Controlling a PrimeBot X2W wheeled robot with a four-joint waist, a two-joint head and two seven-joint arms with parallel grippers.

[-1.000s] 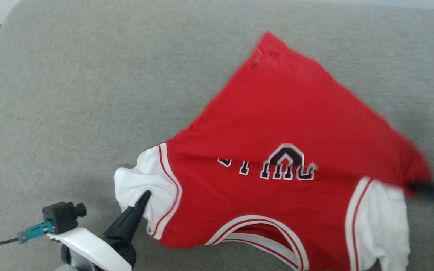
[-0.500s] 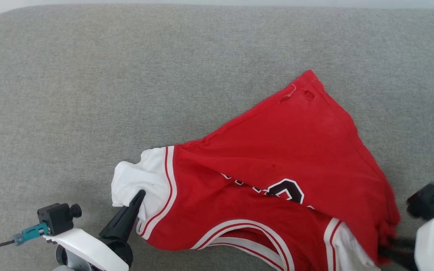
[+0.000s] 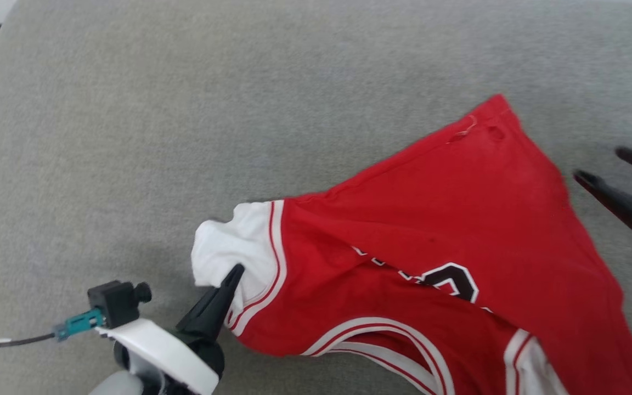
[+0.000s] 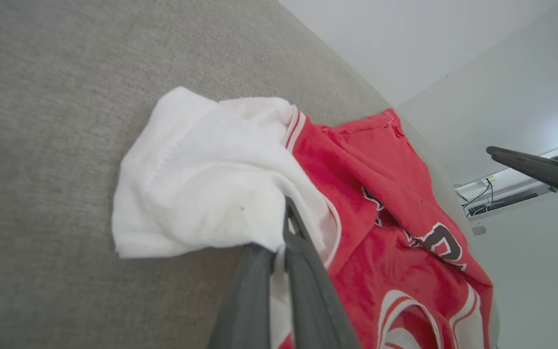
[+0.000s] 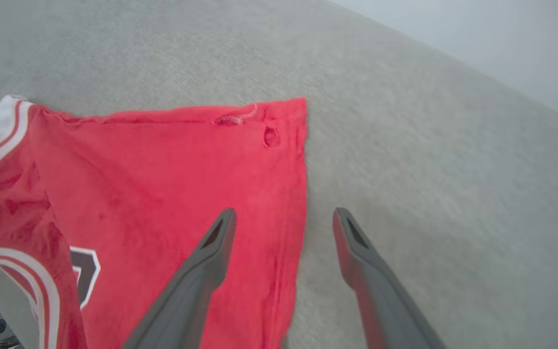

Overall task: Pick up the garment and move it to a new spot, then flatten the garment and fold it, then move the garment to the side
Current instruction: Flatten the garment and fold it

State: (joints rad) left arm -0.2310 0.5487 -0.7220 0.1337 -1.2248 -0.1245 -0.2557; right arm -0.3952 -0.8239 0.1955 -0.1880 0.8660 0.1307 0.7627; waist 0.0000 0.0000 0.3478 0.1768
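While our left gripper pinched a sleeve and right gripper gaped, we judged the jersey unflattened, unfolded.

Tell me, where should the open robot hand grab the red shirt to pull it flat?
Probably the red hem corner of the garment, coming from the right over the grey surface. That corner lies flat and free near the open right hand, and sits far from the white sleeve the left hand pinches, so pulling should spread it.
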